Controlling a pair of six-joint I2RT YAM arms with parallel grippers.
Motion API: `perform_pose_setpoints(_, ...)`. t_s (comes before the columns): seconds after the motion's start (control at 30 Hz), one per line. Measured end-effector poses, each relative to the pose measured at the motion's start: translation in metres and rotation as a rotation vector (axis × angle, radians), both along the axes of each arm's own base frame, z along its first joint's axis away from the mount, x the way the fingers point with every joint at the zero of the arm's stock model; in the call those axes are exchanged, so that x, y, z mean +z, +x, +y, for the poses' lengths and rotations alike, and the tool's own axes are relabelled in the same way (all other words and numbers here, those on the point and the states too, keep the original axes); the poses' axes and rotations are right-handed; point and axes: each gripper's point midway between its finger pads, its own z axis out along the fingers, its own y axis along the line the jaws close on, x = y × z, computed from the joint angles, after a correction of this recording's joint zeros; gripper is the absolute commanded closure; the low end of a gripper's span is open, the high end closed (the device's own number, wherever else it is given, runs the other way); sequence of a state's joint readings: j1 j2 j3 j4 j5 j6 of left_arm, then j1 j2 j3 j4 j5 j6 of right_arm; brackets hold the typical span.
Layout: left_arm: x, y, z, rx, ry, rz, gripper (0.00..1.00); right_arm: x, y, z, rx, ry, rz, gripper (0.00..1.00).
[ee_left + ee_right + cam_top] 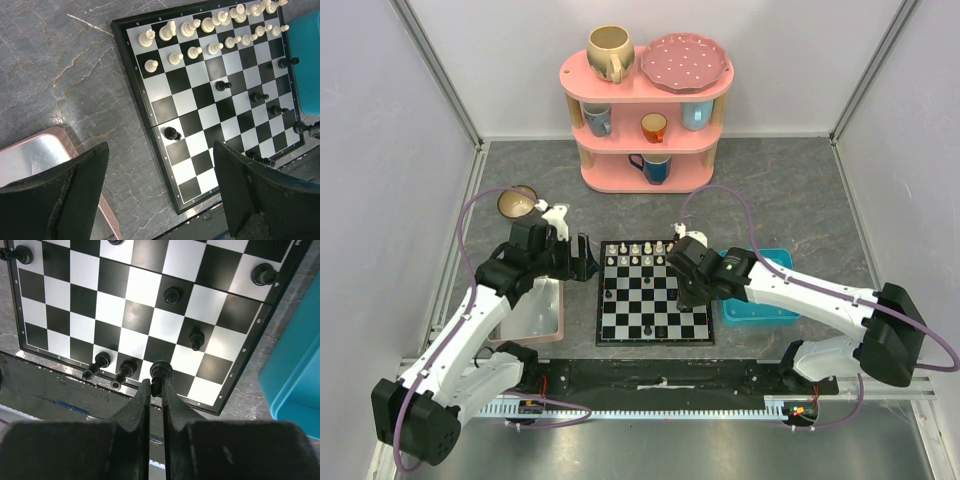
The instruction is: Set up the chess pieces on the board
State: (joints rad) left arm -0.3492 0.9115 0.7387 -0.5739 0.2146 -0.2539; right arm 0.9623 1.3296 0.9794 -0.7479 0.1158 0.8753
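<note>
At the left, beside a pink-rimmed grey metal tray (pixel 535 315), the left gripper (pixel 160 147) hangs empty with its jaws spread wide, just left of the flat black-and-white checkered board (pixel 177 80). Cream-white chess pieces (pixel 167 31) fill its far two rows and black ones (pixel 172 133) stand scattered. Further right, the right gripper (pixel 156 385) is angled down near the board's near right corner and pinches a black piece (pixel 161 371). A blue rectangular plastic tray (pixel 760 300) lies just beside.

Board (pixel 640 300) between left tray (pixel 542 312) and right tray (pixel 756 313)
</note>
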Motion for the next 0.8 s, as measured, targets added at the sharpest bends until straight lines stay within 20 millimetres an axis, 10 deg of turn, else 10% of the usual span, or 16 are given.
perform_pose_setpoints(0.8, -0.004, -0.001, -0.001, -0.004, 0.005, 0.013, 0.09, -0.01, -0.012, 0.04, 0.06, -0.083, -0.069, 1.0)
